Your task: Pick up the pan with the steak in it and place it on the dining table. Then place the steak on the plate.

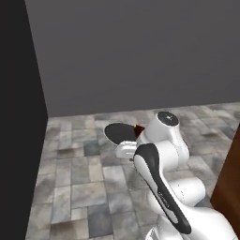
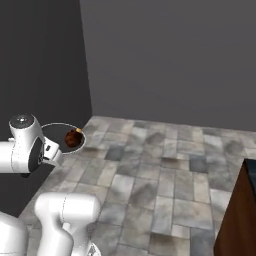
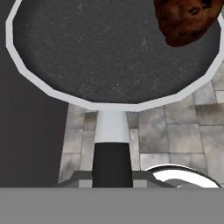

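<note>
The pan (image 3: 109, 48) is dark inside with a pale rim, and it hangs level above the tiled floor. My gripper (image 3: 112, 177) is shut on its short black handle (image 3: 112, 162). The steak (image 3: 186, 19), a reddish-brown lump, lies against the pan's rim at the upper right of the hand view. From the base cameras the pan (image 1: 117, 132) (image 2: 55, 131) is held out in front of the arm with the steak (image 1: 138, 129) (image 2: 73, 138) on it. A corner of the dining table (image 2: 237, 215) (image 1: 229, 178), brown wood sided, stands at the right edge. The plate is out of view.
Grey and brown stone floor tiles (image 2: 150, 170) spread under the pan. A tall black wall or cabinet (image 1: 18, 117) stands close on the left, and a plain grey wall (image 2: 175, 60) closes the back.
</note>
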Available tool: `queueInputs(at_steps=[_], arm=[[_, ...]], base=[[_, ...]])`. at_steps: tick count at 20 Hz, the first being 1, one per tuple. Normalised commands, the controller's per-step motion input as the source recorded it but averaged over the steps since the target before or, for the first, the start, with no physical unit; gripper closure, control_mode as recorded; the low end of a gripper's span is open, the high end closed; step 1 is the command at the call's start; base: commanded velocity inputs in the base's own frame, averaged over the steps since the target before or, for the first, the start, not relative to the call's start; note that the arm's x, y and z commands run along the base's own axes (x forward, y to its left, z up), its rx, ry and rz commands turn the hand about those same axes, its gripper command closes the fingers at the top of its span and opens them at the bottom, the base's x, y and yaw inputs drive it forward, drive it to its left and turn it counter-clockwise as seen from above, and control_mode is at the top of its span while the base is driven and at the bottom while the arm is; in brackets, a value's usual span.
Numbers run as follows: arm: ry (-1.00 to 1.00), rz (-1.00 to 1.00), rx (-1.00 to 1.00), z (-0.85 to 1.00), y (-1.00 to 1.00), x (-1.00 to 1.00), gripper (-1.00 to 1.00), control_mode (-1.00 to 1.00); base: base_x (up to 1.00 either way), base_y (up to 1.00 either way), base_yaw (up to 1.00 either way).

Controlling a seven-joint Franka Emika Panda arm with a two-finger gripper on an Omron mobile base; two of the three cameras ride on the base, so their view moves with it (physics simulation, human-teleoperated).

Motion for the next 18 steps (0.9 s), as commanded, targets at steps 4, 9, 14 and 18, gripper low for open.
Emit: queueInputs(at_steps=[4, 9, 14, 18], arm=[[0.0, 0.0, 0.0, 0.0, 0.0, 0.0, 1.0, 1.0], [0.0, 0.0, 0.0, 0.0, 0.0, 0.0, 1.0, 1.0], [0.0, 0.0, 0.0, 0.0, 0.0, 0.0, 1.0, 1.0], [0.0, 0.0, 0.0, 0.0, 0.0, 0.0, 1.0, 1.0]], base=[[1.0, 0.31, -0.11], [1.0, 0.32, -0.11], [1.0, 0.32, -0.11], [1.0, 0.32, -0.11]])
